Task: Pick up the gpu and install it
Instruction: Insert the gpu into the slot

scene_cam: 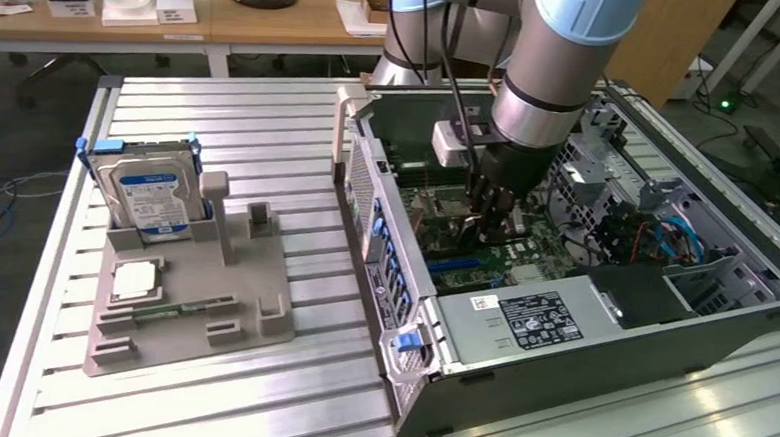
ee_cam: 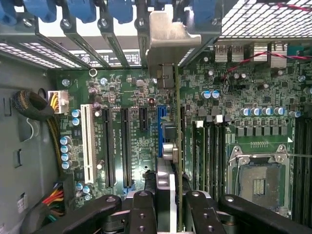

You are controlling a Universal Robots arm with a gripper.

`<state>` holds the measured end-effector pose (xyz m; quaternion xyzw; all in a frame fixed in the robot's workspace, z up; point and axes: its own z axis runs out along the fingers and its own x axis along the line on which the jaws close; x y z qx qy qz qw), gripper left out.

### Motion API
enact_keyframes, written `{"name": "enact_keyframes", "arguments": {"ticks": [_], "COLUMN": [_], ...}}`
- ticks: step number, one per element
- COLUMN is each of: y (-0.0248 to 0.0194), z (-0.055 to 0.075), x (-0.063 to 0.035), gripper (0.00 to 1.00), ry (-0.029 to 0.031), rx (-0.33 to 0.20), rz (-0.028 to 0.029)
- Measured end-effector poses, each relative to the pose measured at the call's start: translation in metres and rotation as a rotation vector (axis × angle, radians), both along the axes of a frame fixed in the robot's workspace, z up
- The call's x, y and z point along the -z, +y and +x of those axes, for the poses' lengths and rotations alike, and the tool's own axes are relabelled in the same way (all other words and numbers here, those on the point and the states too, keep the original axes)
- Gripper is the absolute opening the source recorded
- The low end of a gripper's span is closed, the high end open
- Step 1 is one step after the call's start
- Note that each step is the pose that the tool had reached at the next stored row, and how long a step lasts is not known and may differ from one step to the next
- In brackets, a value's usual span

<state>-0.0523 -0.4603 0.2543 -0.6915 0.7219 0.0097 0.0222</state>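
The gpu [ee_cam: 171,161] shows edge-on in the wrist view as a thin green board with a silver bracket [ee_cam: 168,36] at its far end. My gripper [ee_cam: 168,207] is shut on it, one black finger [ee_cam: 144,207] on each side. The card hangs just over the motherboard [ee_cam: 122,87], along the blue expansion slot [ee_cam: 161,114], with its bracket at the case's rear slot openings. In the exterior view my gripper [scene_cam: 490,219] reaches down inside the open computer case [scene_cam: 399,309], low over the motherboard [scene_cam: 515,260]; the card there is a dark shape among the fingers.
A grey fixture [scene_cam: 244,321] at the exterior view's left holds a blue-labelled hard drive [scene_cam: 151,191], a small green memory stick [scene_cam: 172,310] and a square chip [scene_cam: 135,280]. Inside the case are the power supply [scene_cam: 532,321], a drive cage [scene_cam: 707,285], cables [ee_cam: 36,109] and the CPU socket [ee_cam: 258,180].
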Motion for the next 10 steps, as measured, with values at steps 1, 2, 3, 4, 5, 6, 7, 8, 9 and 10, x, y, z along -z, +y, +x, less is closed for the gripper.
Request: {"name": "enact_keyframes", "arguments": {"ticks": [1, 2, 3, 4, 5, 6, 7, 8, 9, 10], "y": [0.0, 0.0, 0.0, -0.0002, -0.0004, -0.0005, -0.0005, -0.0005, -0.0006, -0.0005], "z": [-0.0003, -0.0005, -0.0006, -0.0007, -0.0008, -0.0011, -0.0016, -0.0022, -0.0029, -0.0032], "x": [0.0002, 0.0003, 0.0008, 0.0014, 0.0019, 0.0025, 0.0031, 0.0037, 0.0042, 0.0048], "gripper": [0.28, 0.28, 0.28, 0.28, 0.28, 0.28, 0.28, 0.28, 0.28, 0.28], "ry": [-0.0016, -0.0016, -0.0018, -0.0018, -0.0017, -0.0017, -0.0018, -0.0018, -0.0018, -0.0017], "rx": [0.0, 0.0, 0.0, 0.0, 0.0, 0.0, 0.0, 0.0, 0.0, 0.0], "rz": [0.0, 0.0, 0.0002, 0.0001, 0.0, 0.0, 0.0001, 0.0002, 0.0001, 0.0002]}}
